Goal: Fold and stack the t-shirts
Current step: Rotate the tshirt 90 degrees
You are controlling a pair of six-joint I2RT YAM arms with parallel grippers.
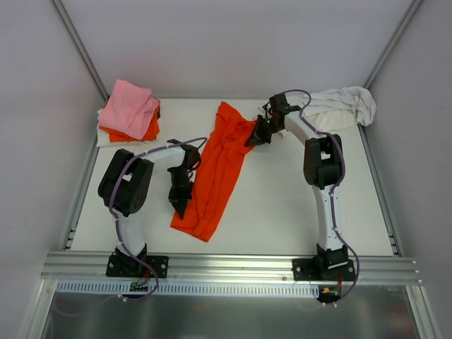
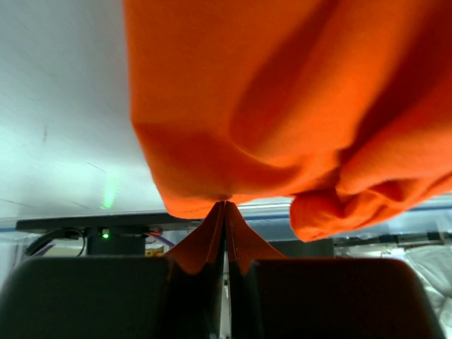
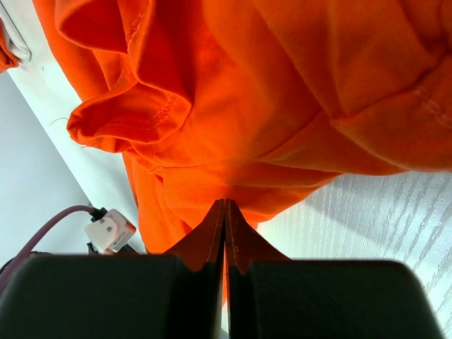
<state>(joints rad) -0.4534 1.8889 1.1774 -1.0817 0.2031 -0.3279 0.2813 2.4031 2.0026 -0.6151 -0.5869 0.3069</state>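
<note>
The white table (image 1: 282,205) fills the space between grey walls, with the two arms mounted at its near edge.

An orange t-shirt (image 1: 219,169) lies in a long, rumpled band across the middle of the table. It runs from the far centre down towards the near left.

At the far-left corner is a stack. A pink t-shirt (image 1: 129,106) lies on top of a folded orange t-shirt (image 1: 150,131), and a white layer (image 1: 106,138) shows along the stack's left and near edge. A crumpled white t-shirt (image 1: 342,104) lies unfolded in the far-right corner, well apart from the stack.

The left gripper (image 1: 181,206) is at the near-left edge of the long orange t-shirt. In its wrist view the left gripper (image 2: 224,212) has its fingers pressed together on a small peak of the orange t-shirt (image 2: 282,106), and the rest of the cloth bulges above.

The right gripper (image 1: 251,141) is at the far-right side of the same shirt. In its wrist view the right gripper (image 3: 224,210) is likewise clamped tight on a pinch of the orange t-shirt (image 3: 296,92), whose stitched hems and folds hang over the table.

A small white cable connector (image 3: 106,232) shows at the left of the right wrist view.
</note>
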